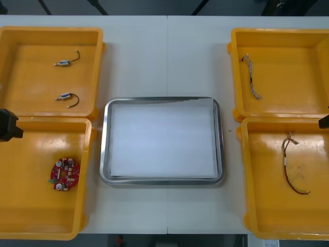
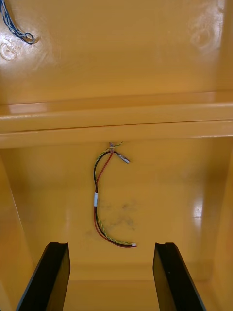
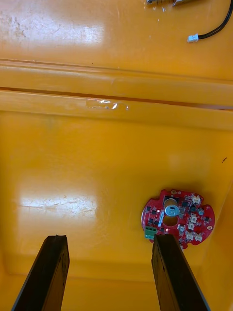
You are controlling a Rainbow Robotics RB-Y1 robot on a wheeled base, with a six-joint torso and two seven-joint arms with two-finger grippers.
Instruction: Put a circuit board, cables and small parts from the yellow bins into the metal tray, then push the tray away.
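Showing the start layout on the light table [image 1: 133,56]: the metal tray [image 1: 163,144], white inside and holding nothing, sits at centre, with yellow bins at 10 o'clock [image 1: 31,82], 8 o'clock [image 1: 31,206], 2 o'clock [image 1: 293,77] and 4 o'clock [image 1: 272,206] of it. The left gripper [image 3: 109,240] hangs over the 8 o'clock bin, fingers spread apart and grasping nothing; the round red circuit board [image 1: 65,173] lies flat on that bin's floor, close to one fingertip in the left wrist view. The right gripper [image 2: 110,245], likewise spread and empty, hangs over the 4 o'clock bin, where the red and yellow cable [image 1: 286,162] lies curved beyond and between its fingers. Two small metal parts [image 1: 62,63], each trailing a black cable [image 3: 216,32], rest in the 10 o'clock bin, one at 6 o'clock of the other. A twisted blue and white cable [image 1: 253,85] lies in the 2 o'clock bin.
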